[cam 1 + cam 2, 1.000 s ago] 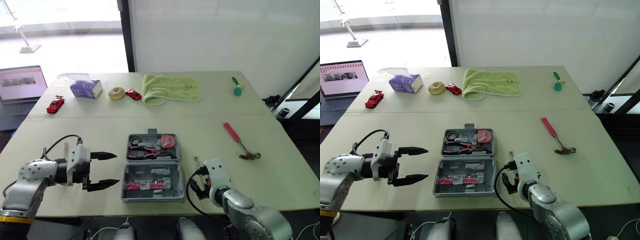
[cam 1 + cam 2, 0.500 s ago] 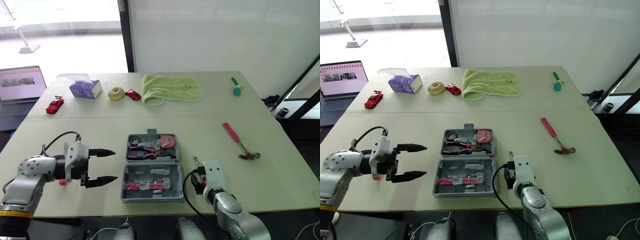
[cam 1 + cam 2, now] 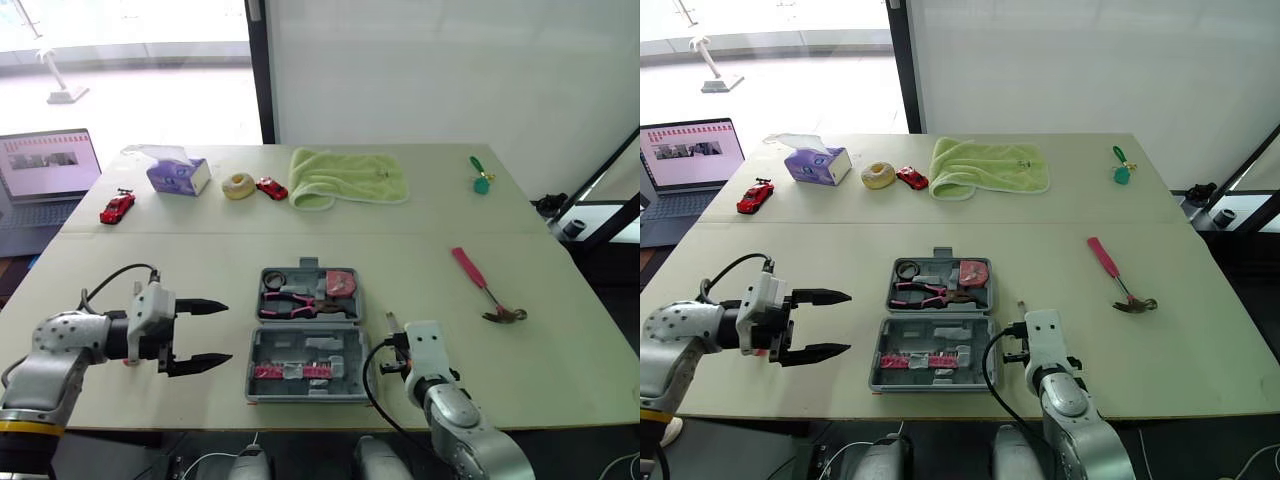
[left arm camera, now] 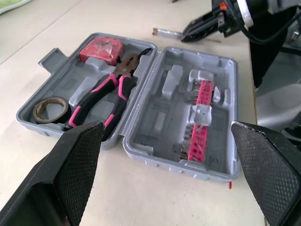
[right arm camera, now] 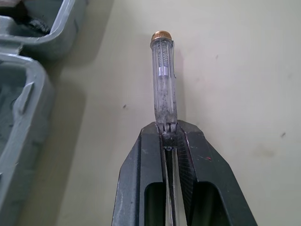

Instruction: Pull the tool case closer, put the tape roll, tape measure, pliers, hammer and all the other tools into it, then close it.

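I see the table (image 3: 420, 250) with the open case (image 3: 300, 350) at its near middle. The hammer (image 3: 483, 287) lies well apart to its right. My left claw (image 3: 228, 332) hangs spread wide, left of the case. My right claw (image 5: 167, 132) pinches a clear screwdriver (image 5: 164, 75) just beside the case. The pliers (image 4: 110, 92), tape measure (image 4: 101, 48) and tape roll (image 4: 49, 109) sit in the case's far half.

Tool case (image 4: 162, 120): grey moulded plastic, matt. Tester pen (image 5: 164, 80): clear plastic w/ brass-looking cap. Towel (image 3: 348, 178): soft cloth, prob. terry. Worktop (image 3: 200, 260): smooth, matt.
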{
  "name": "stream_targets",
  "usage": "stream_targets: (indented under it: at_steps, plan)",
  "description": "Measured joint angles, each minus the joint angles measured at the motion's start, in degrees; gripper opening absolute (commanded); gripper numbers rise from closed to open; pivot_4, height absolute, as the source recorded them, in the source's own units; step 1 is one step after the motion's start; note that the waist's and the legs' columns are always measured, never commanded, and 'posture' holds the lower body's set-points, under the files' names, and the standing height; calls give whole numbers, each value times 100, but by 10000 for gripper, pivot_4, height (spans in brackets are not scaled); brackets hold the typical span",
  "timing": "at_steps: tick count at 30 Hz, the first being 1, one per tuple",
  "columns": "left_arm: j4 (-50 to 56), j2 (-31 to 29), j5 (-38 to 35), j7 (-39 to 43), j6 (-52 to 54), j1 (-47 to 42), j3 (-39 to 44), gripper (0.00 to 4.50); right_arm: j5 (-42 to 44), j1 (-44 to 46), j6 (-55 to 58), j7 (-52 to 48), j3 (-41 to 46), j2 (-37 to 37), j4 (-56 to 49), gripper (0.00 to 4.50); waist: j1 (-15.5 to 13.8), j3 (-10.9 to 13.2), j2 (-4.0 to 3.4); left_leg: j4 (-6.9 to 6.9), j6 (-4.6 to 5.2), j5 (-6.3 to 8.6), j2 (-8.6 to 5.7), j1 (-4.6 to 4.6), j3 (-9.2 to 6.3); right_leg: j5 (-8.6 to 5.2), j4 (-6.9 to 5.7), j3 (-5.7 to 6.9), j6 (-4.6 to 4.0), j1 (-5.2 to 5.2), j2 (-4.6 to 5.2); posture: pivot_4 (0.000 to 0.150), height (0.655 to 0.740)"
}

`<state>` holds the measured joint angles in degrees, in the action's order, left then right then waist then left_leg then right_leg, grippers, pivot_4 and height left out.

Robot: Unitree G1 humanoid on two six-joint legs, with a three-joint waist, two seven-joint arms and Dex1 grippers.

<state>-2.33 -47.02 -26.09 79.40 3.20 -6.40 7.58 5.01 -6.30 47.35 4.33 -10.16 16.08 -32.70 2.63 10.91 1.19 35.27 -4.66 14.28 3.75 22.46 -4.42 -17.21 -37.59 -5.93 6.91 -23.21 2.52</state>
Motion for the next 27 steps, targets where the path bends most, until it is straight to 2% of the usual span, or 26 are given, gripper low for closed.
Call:
stream_targets:
  at_steps: [3,6,9,13,18,21,24,27]
  plan:
    - [-175,-24,47,23,-54,-36,9,45000,10,916,41,-1067,131,1436,-680,104,7,3,-4,-2,0,0,1,-3,-3,6,0,2,11,1,-4,1500,7400]
    - [-274,-29,60,61,-155,-93,11,45000,440,1855,168,-2251,164,2198,-984,104,-2,2,-3,-10,2,0,6,-4,-13,8,-1,10,16,1,-12,1500,7400]
    - [-376,-41,68,137,-235,-118,10,45000,904,2618,532,-3183,-220,2465,-949,104,1,3,-5,-5,2,1,5,2,-13,9,-1,11,18,1,-8,1500,7400]
    - [-446,-44,92,231,-265,-206,-7,45000,1215,4065,1060,-4221,-1018,2757,-516,104,1,6,-8,3,2,1,4,2,-8,10,-1,11,18,0,-3,1500,7400]
    - [-560,-70,173,393,-391,-235,-13,45000,1384,5644,1865,-5132,-2272,2479,230,104,2,7,-9,1,2,0,4,2,-8,10,-7,12,18,-7,-4,1500,7400]
    - [-587,-79,174,462,-493,-203,5,45000,1345,6051,2100,-5296,-2845,2157,663,104,2,7,-9,0,2,0,4,6,-8,10,-8,12,18,-11,-3,1500,7400]
    - [-572,-68,171,495,-535,-218,-10,45000,991,6844,2060,-5476,-3810,1763,1310,104,48,9,-13,2,2,0,4,11,-6,10,-34,11,17,-29,-4,1500,7400]
    - [-541,-65,160,496,-538,-173,-1,45000,815,7068,2036,-5610,-4197,1594,1668,104,52,9,-13,3,2,0,4,10,-9,8,-40,13,16,-29,-4,1500,7400]
